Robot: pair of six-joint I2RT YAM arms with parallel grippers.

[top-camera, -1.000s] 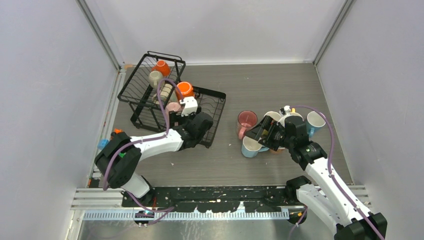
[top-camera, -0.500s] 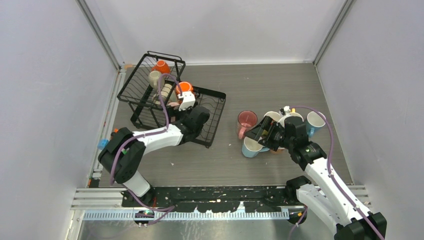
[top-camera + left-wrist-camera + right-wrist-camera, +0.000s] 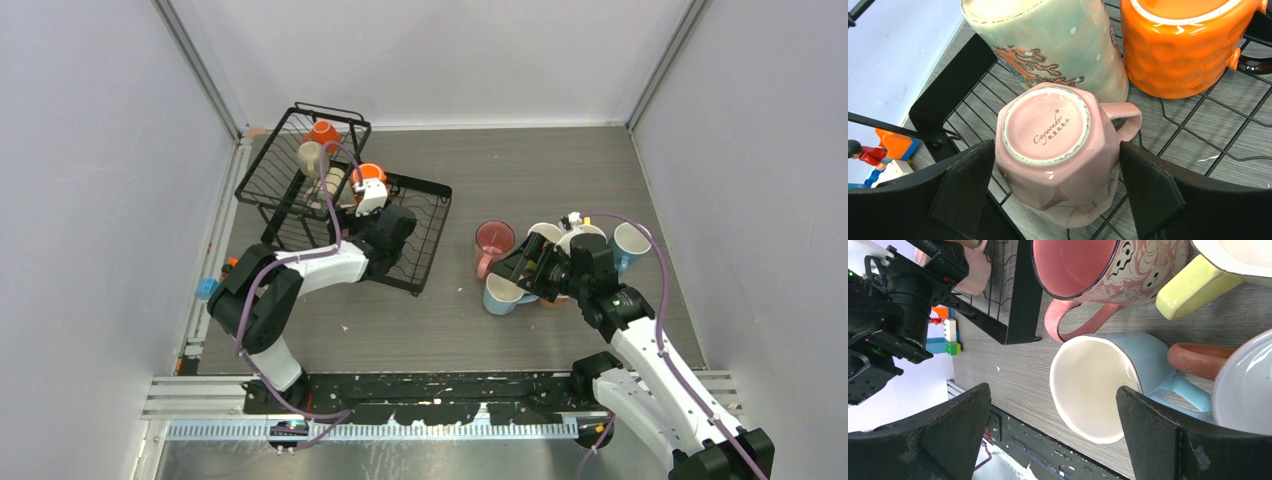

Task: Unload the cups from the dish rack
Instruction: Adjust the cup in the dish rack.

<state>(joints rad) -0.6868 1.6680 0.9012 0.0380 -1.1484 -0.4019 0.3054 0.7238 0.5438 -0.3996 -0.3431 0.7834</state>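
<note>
The left gripper (image 3: 1058,190) hovers over the rack's tray. The jaws are wide open, with fingers (image 3: 968,185) flanking an upturned pink mug (image 3: 1048,145) without clamping it. An orange mug (image 3: 1188,45) and a pale mug (image 3: 1058,45) lie just beyond, also in the rack. Right of the rack, the right gripper (image 3: 1053,435) hovers wide open and empty over a blue mug (image 3: 1108,380) lying beside a patterned mug (image 3: 1108,270).

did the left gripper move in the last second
Yes. From above, the left gripper has pushed farther into the dish rack, away from its near rim toward the nearer orange cup; its jaws stand open around the upside-down pink cup.
</note>
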